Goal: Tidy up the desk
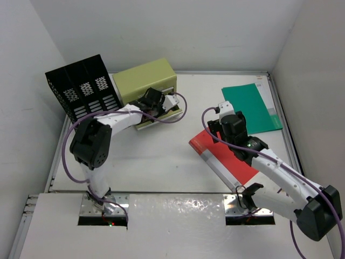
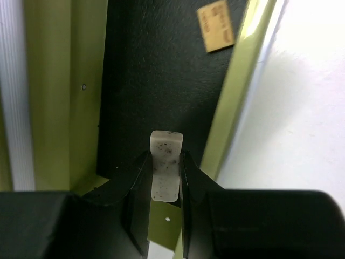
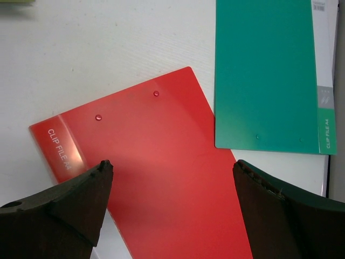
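Note:
My left gripper (image 1: 152, 102) reaches over the open drawer (image 2: 156, 70) of the olive-green box (image 1: 144, 80). In the left wrist view its fingers are shut on a small, speckled white eraser (image 2: 166, 144), held upright above the drawer's black floor. A tan card (image 2: 215, 26) lies deeper in the drawer. My right gripper (image 3: 172, 172) stands wide open above a red clip file (image 3: 161, 162) that lies slanted on the white desk (image 1: 161, 162). Nothing is between its fingers. A green file (image 3: 264, 75) lies flat beyond the red one.
A black perforated file rack (image 1: 83, 86) stands at the back left beside the box. The green file (image 1: 250, 107) lies near the right rail, and the red file (image 1: 223, 156) lies partly under my right arm. White walls enclose the desk.

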`<state>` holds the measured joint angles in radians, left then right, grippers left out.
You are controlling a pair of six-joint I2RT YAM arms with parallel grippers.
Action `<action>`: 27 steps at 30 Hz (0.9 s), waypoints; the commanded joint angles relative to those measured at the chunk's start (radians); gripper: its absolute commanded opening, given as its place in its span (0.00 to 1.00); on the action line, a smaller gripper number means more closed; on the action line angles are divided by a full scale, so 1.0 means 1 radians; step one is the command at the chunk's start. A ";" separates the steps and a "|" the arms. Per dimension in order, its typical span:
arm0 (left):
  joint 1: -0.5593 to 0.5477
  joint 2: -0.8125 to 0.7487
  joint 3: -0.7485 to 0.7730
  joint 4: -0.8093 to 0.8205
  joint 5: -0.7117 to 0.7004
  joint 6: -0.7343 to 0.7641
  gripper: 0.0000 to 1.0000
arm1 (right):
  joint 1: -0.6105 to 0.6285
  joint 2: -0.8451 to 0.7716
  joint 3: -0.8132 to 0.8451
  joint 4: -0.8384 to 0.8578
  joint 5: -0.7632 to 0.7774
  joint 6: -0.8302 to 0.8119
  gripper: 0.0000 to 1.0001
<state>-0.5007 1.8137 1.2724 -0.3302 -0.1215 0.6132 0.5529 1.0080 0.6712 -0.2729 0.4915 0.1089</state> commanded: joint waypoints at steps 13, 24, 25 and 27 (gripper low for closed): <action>0.037 0.007 0.099 0.054 -0.021 0.011 0.55 | -0.002 0.012 0.021 0.072 -0.178 -0.012 0.89; 0.037 -0.230 0.202 -0.130 0.066 -0.073 0.60 | -0.042 0.225 0.249 0.279 -0.427 0.080 0.08; 0.040 -0.252 0.231 -0.135 0.071 -0.090 0.60 | -0.056 0.248 0.267 0.305 -0.480 0.104 0.00; 0.050 -0.290 0.277 -0.133 0.030 -0.107 0.62 | -0.082 0.323 0.322 0.354 -0.514 0.201 0.00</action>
<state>-0.4644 1.6337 1.4509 -0.4667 -0.0902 0.5613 0.5068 1.2636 0.9054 -0.0471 0.0856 0.1844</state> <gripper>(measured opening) 0.603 0.004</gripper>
